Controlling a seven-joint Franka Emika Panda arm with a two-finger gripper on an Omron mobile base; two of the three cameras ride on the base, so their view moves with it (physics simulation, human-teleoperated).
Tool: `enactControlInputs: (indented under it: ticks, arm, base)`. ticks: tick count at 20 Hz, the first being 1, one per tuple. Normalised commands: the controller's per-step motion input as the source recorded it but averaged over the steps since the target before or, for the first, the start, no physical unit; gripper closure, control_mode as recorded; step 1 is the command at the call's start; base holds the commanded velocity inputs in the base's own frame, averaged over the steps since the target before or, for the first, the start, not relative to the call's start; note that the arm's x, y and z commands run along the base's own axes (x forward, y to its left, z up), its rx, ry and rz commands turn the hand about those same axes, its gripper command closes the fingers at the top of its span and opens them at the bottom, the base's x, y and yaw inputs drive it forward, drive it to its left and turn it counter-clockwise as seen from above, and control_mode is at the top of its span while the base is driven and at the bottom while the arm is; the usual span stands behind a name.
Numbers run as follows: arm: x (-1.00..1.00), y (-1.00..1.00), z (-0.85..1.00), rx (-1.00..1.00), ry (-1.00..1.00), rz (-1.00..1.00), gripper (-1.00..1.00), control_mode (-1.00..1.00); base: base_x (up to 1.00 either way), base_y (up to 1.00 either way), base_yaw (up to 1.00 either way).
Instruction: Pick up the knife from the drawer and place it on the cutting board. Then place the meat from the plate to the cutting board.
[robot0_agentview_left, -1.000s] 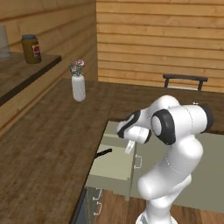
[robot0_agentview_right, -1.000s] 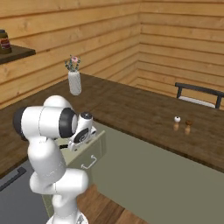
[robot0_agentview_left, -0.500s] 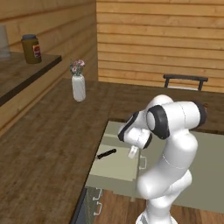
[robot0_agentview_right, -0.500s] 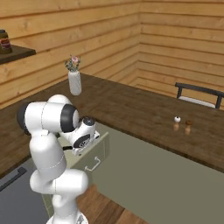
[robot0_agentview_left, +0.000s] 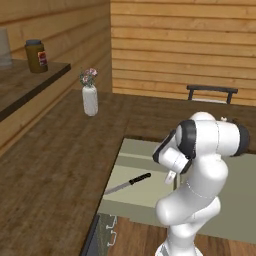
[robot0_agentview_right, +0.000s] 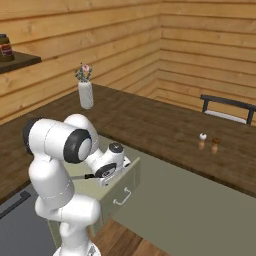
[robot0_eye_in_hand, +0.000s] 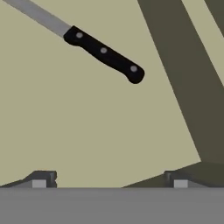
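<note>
Knife (robot0_eye_in_hand: 94, 46) amid bare drawer (robot0_eye_in_hand: 87, 131) floor

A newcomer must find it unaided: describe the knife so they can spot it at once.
Start at the dark wooden counter and find the pale open drawer pulled out from it beside the white arm. The knife lies flat on the drawer floor, alone there: black riveted handle, slim silver blade.

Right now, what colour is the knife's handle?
Black, with small silver rivets; the knife shows best in the hand view.
</note>
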Motion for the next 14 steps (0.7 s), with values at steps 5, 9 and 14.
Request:
enactControlInputs:
  ticks: [5, 9, 14]
  arm:
    - [-0.04, -1.00, 0.00, 0.00, 0.16, -0.12, -1.00, -1.00]
    - [0.00, -0.86, 0.07, 0.00, 0.13, -0.01, -1.00, -1.00]
    - [0.00, -0.20, 0.49, 0.00, 0.02, 0.06, -1.00, -1.00]
  base:
    - [0.00, 0.00, 0.00]
    - [0.00, 0.00, 0.00]
    - [0.00, 0.00, 0.00]
